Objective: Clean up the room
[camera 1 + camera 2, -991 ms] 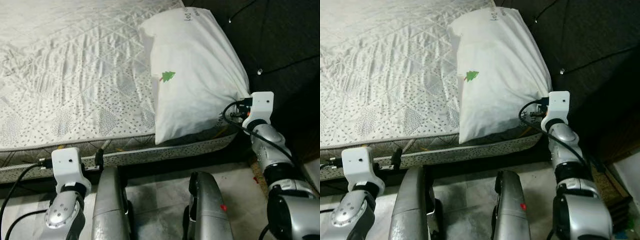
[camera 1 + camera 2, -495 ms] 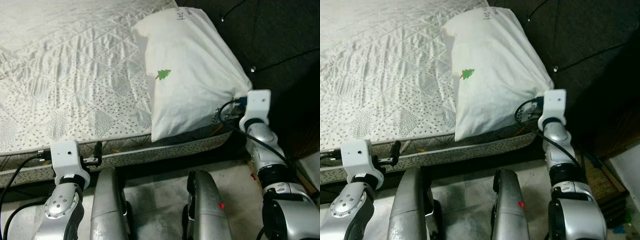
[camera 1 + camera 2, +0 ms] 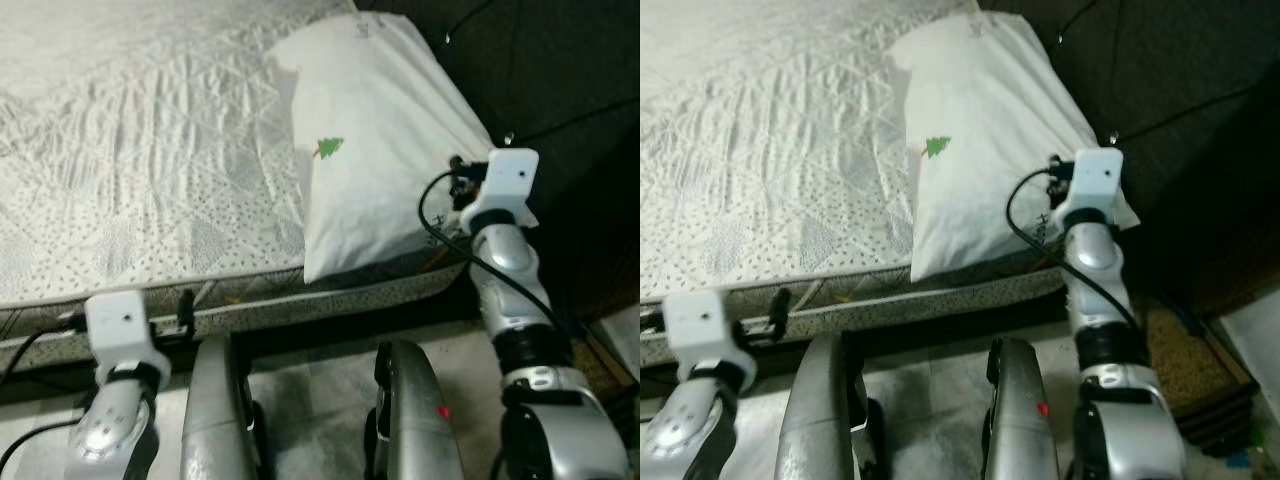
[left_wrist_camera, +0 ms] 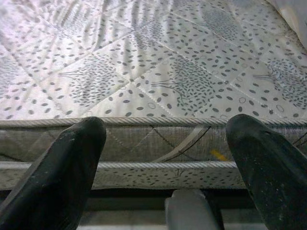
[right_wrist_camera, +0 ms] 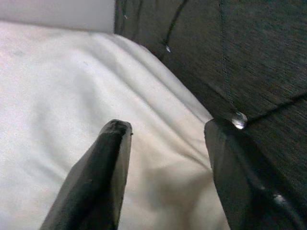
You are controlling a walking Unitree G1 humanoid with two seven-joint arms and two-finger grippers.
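Right gripper [image 5: 165, 143]: It is up by the near right corner of the pillow. Its two black fingers [image 5: 103, 177] are spread apart with nothing between them. The soft white cloth lies just under and ahead of them.

Pillow [image 3: 380, 150]: It is big and white, with a tiny green tree [image 3: 330, 148] printed on it. It lies on the right end of the bed, right in front of the right gripper. Its near corner hangs a little over the bed's edge.

Headboard [image 5: 249, 52]: It is dark and padded, with a small shiny button [image 5: 238, 119]. It stands just beside the right gripper's outer finger, on the far side of the pillow.

Left gripper [image 4: 165, 153]: It is low, near the side of the bed. Its fingers [image 4: 67, 167] are wide apart and hold nothing.

Mattress [image 4: 158, 81]: It is white with small grey dots and leaf shapes. Its side edge is straight ahead of the left gripper, and its top spreads away beyond.

Floor [image 3: 310, 400]: It is grey and lies below both grippers, by the robot's silver legs [image 3: 215, 410].
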